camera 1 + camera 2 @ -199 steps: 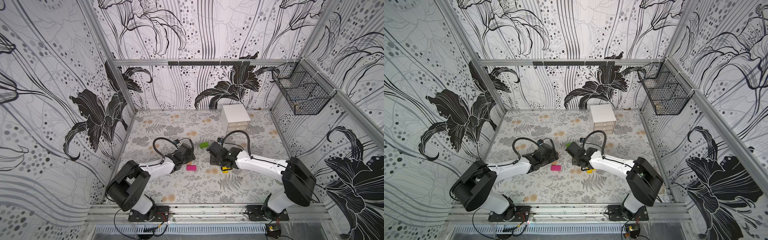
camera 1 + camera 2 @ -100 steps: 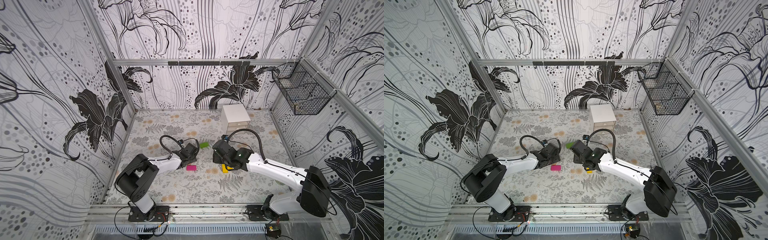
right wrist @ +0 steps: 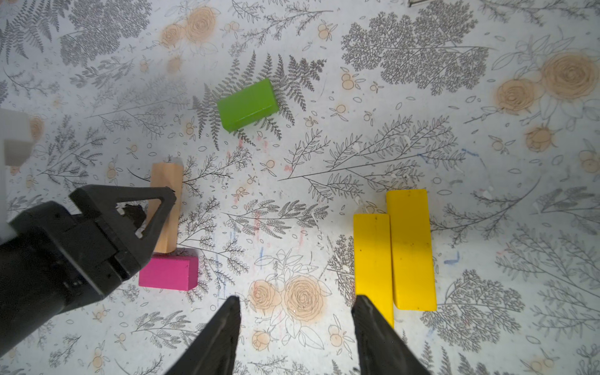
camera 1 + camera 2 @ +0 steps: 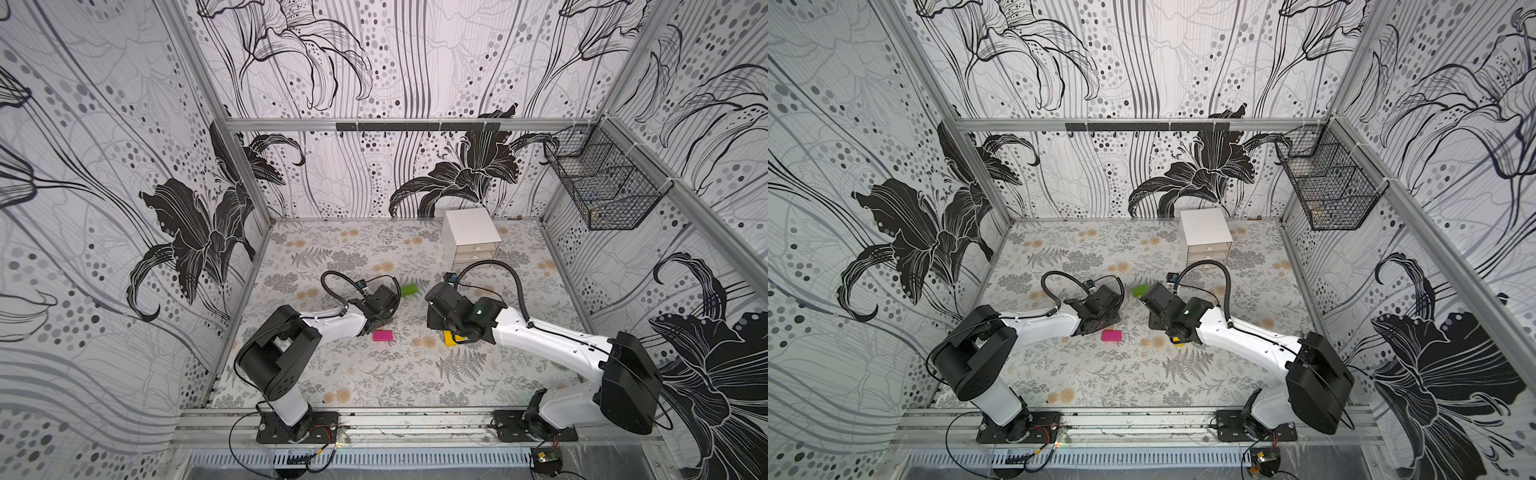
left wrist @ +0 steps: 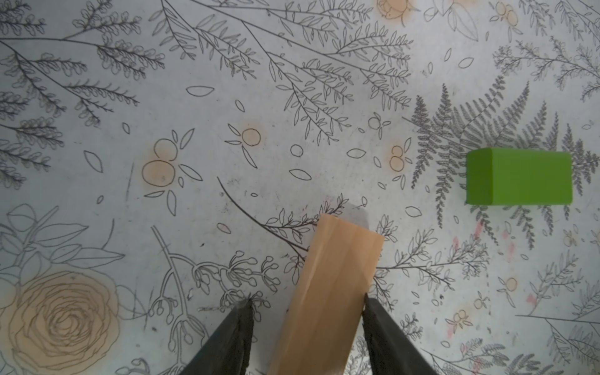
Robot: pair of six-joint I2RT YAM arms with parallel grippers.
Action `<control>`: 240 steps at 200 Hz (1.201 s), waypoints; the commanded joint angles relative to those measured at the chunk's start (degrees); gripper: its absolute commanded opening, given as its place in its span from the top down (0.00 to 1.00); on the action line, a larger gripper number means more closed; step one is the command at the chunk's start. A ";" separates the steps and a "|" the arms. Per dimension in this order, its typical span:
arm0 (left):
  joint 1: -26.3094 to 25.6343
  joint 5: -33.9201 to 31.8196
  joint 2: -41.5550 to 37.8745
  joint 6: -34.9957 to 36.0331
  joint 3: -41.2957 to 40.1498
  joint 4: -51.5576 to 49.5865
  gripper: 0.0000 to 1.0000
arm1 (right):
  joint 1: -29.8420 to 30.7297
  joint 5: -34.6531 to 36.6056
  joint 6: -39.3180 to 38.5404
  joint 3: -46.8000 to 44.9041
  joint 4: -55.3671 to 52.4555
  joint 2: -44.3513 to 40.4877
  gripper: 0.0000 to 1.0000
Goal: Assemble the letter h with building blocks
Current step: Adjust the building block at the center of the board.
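White drawer box (image 4: 468, 231), wire basket (image 4: 607, 192)

Green block (image 3: 247, 104), magenta block (image 3: 168, 272), tan block (image 5: 328, 292), yellow blocks (image 3: 410, 250); tabletop (image 3: 308, 162) is showing grey ferns, peach roses.

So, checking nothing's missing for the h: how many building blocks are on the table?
5. Green block lies alone; tan block sits between the left jaws, pink block at its end; two yellow blocks lie side by side by the right jaws. None appears hidden.
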 commanded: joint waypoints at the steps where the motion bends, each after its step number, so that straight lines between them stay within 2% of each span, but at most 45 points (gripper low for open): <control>1: -0.40 -0.85 1.67 -2.04 0.77 -2.14 0.45 | -0.05 0.42 0.82 -0.85 -1.22 -0.39 0.41; 53: -1.11 -1.91 2.27 -1.17 2.25 -4.61 0.46 | -0.02 0.35 1.23 -1.54 -0.66 -0.39 0.41; 103: -1.17 -5.87 3.38 2.25 3.45 -7.80 0.48 | 0.00 0.42 1.60 -2.51 -0.41 -1.27 0.41; 174: -1.22 -8.06 4.74 7.35 4.65 -8.05 0.62 | 0.01 0.32 2.58 -3.59 0.11 -1.80 0.41; 240: -1.22 -4.91 5.36 9.05 5.04 -5.97 0.69 | -0.01 0.34 2.87 -4.21 0.37 -1.82 0.41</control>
